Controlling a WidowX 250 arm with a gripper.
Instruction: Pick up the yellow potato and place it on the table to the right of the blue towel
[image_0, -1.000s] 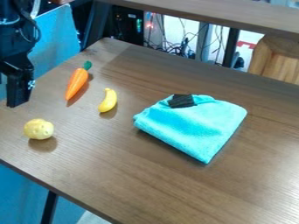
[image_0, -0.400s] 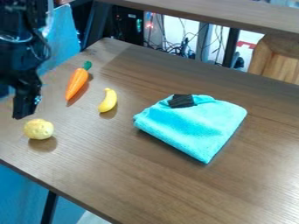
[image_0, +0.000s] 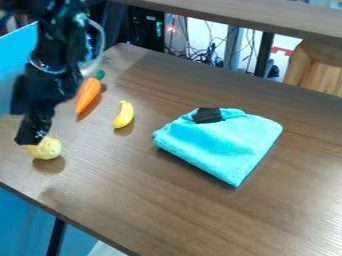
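Observation:
The black gripper (image_0: 32, 135) hangs at the left of the camera view, its lower end overlapping the upper left part of a round yellow potato (image_0: 47, 149); I cannot tell whether they touch. Up and to the right of the potato lies an orange carrot (image_0: 87, 94) with a green top, close beside the arm. A small yellow banana (image_0: 123, 115) rests to the right of the carrot. Right of the middle is a folded turquoise cloth (image_0: 222, 146) with a black patch (image_0: 208, 115) at its upper edge.
The brown wooden table (image_0: 180, 210) has its front edge running down from the left. Beyond its far edge are cables and a dark box with lights (image_0: 146, 28). A shelf (image_0: 234, 12) crosses the top, and a wooden object (image_0: 317, 67) stands at the upper right.
The arm has come in from the left edge, and its gripper has moved right and down to the potato. The potato, carrot, banana and cloth have kept their places.

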